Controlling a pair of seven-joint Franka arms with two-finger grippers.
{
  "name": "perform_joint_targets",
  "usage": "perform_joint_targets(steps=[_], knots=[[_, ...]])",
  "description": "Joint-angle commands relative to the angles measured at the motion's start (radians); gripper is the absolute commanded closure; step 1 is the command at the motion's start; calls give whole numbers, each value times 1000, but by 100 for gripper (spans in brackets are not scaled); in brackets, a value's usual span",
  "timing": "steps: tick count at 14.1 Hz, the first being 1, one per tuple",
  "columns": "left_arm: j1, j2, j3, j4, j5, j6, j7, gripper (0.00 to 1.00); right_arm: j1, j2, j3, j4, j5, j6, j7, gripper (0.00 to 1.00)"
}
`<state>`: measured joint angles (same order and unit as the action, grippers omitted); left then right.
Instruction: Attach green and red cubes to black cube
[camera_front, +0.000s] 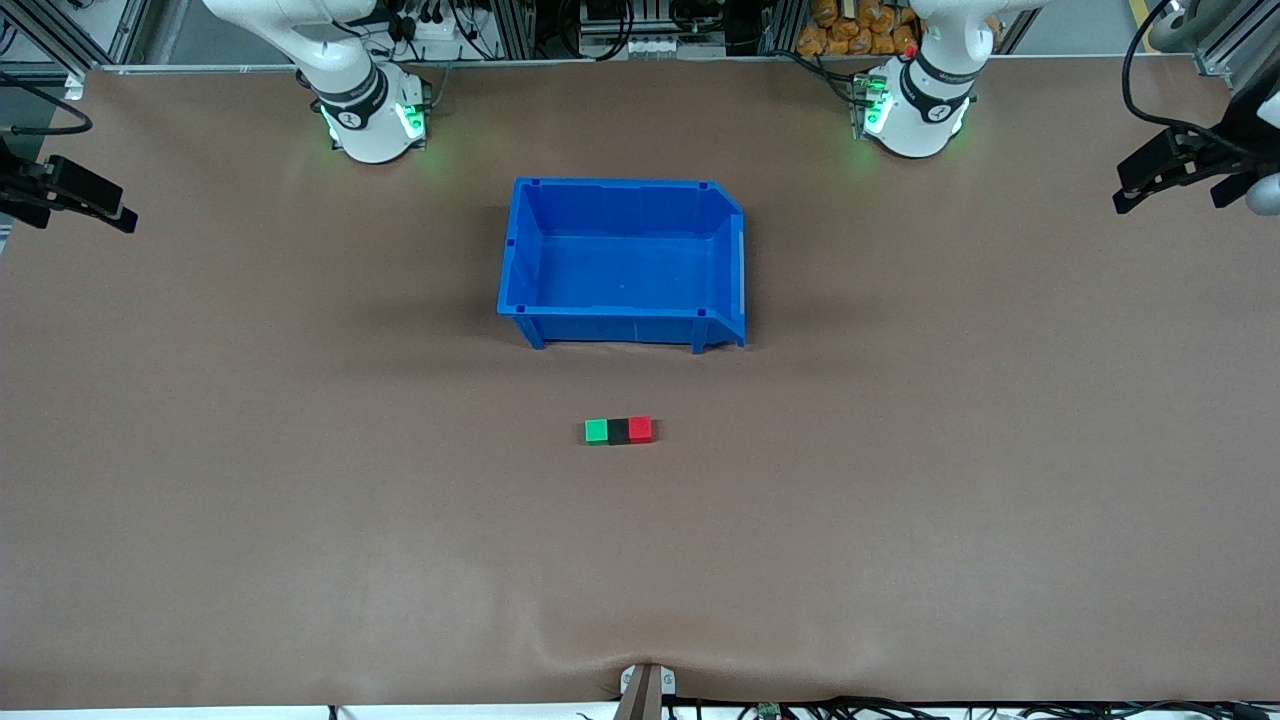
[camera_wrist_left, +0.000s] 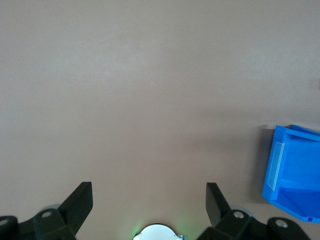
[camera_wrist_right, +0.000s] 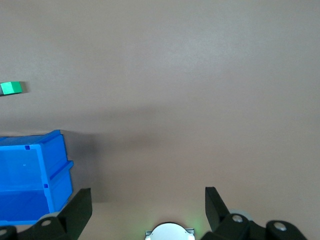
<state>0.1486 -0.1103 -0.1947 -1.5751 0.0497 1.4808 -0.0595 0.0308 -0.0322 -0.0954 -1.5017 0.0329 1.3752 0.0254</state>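
Note:
The green cube (camera_front: 597, 431), the black cube (camera_front: 619, 431) and the red cube (camera_front: 641, 429) lie touching in one row on the brown table, nearer to the front camera than the blue bin. Green is on the side toward the right arm's end, red toward the left arm's end, black between them. The right wrist view shows the green cube (camera_wrist_right: 11, 88) and a sliver of the black cube. My left gripper (camera_front: 1170, 190) (camera_wrist_left: 149, 200) hangs open over the left arm's end of the table, holding nothing. My right gripper (camera_front: 75, 205) (camera_wrist_right: 148, 202) hangs open and holding nothing over the right arm's end.
An empty blue bin (camera_front: 620, 325) stands mid-table between the cubes and the arm bases, and also shows in both wrist views (camera_wrist_left: 295, 175) (camera_wrist_right: 55, 170). Bare brown table surrounds the cube row.

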Motion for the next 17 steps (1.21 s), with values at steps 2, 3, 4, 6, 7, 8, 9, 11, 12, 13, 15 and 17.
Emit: perform_joint_targets(steps=[2, 3, 4, 6, 7, 8, 9, 11, 12, 13, 15, 17], knots=[[-90, 40, 92, 43, 2, 6, 13, 0, 6, -3, 2, 11, -18, -13, 11, 0], [-101, 56, 104, 55, 2, 6, 10, 0, 6, -3, 2, 11, -18, -13, 11, 0], [-104, 79, 106, 73, 2, 6, 15, 0, 6, -3, 2, 11, -18, -13, 11, 0], [-98, 89, 101, 104, 1, 7, -12, 0, 6, -3, 2, 11, -16, -13, 11, 0], [-100, 89, 101, 106, 1, 7, -23, 0, 6, -3, 2, 11, -16, -13, 11, 0], [-100, 92, 101, 107, 2, 7, -25, 0, 6, -3, 2, 11, -18, -13, 11, 0], [-101, 92, 103, 107, 4, 6, -26, 0, 6, -3, 2, 11, -18, -13, 11, 0], [-104, 90, 95, 107, 30, 6, -23, 0, 6, -3, 2, 11, -18, -13, 11, 0], [-109, 89, 84, 106, 60, 4, -14, 0, 6, -3, 2, 11, -18, -13, 10, 0], [-107, 87, 71, 106, 65, -2, -13, 0, 6, -3, 2, 11, -18, -13, 10, 0], [-109, 87, 67, 106, 64, -7, -13, 0, 6, -3, 2, 11, -18, -13, 10, 0], [-109, 89, 67, 107, 49, -7, -19, 0, 6, -3, 2, 11, -18, -13, 11, 0]])
